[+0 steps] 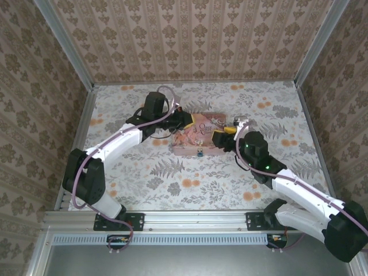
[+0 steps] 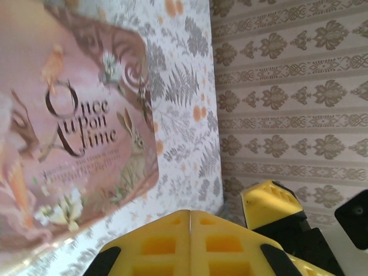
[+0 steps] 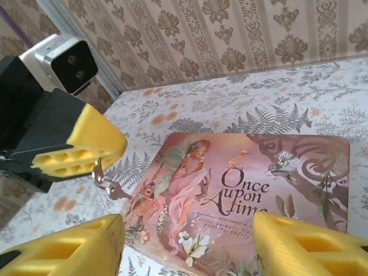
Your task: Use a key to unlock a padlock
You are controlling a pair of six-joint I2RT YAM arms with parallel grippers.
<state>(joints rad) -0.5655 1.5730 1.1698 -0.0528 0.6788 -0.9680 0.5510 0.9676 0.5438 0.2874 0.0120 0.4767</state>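
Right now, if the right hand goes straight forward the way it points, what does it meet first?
The right hand would probably meet the pink tin first, though depth is unclear.

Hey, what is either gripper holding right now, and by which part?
The left gripper is shut on the key, pinching its upper end so the rest hangs free below the fingertips. The right gripper is open, holding nothing.

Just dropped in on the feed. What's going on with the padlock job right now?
The left tool is shut on the key, which dangles from its tips near one end of the pink tin. The right tool is open and empty at the tin's other end. The padlock sits by the tin's near edge, held by neither tool, so unlocking has not begun.
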